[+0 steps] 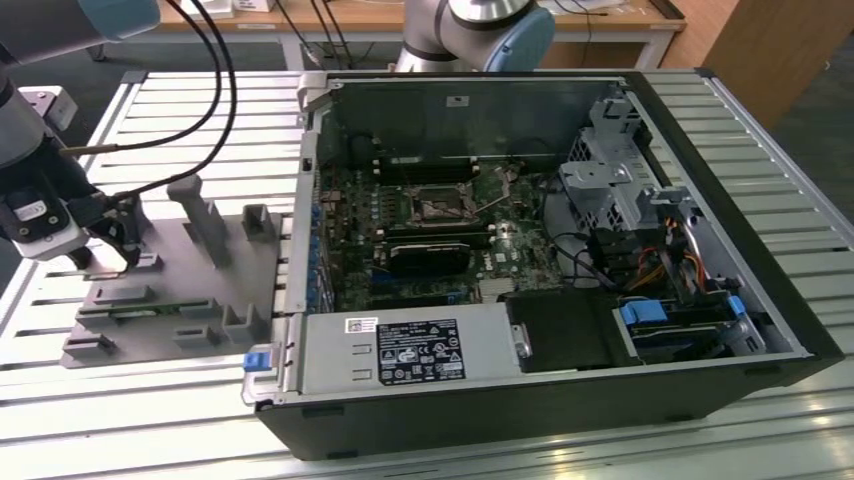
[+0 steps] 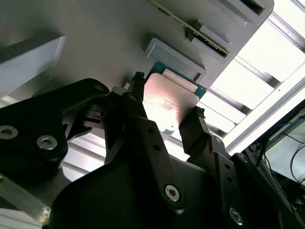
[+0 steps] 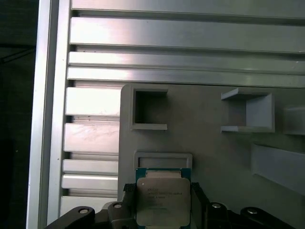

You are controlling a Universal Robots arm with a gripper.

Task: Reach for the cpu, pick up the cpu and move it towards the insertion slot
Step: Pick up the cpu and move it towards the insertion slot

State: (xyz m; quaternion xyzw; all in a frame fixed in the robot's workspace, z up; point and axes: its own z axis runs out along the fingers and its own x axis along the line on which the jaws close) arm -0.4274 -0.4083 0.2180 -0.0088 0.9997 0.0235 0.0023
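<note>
Observer: Grip status? What does the gripper [image 1: 114, 245] have?

Operator: I see it closed onto the cpu [image 3: 163, 202]. In both wrist views the two fingers [image 2: 143, 124] press on opposite edges of the chip. I judge that hold is chosen so that nothing touches the metal top or the underside.

Observer: Where is the chip now?

Operator: Over the grey plate [image 1: 174, 300], on the exterior view's left, outside the case [image 1: 534, 410]. In the first wrist view it sits just beside a low frame [image 3: 163, 160], which I take for its nest. I cannot tell whether it has cleared the plate. It lies flat with its top toward my camera, probably so that it meets the slot [image 1: 438, 205] square.

Observer: How far off is the slot?

Operator: Well apart. It sits inside the case on the green board, with the case wall between it and the gripper. I'd guess the plate was set beside the case to keep the carry short.

Observer: Give me counts.

Operator: One cpu, two fingers on it, one slot. On the plate, in the first wrist view, I count one low frame and two box pockets [image 3: 150, 109]. One case and one plate rest on the slatted table [image 1: 187, 110].
</note>
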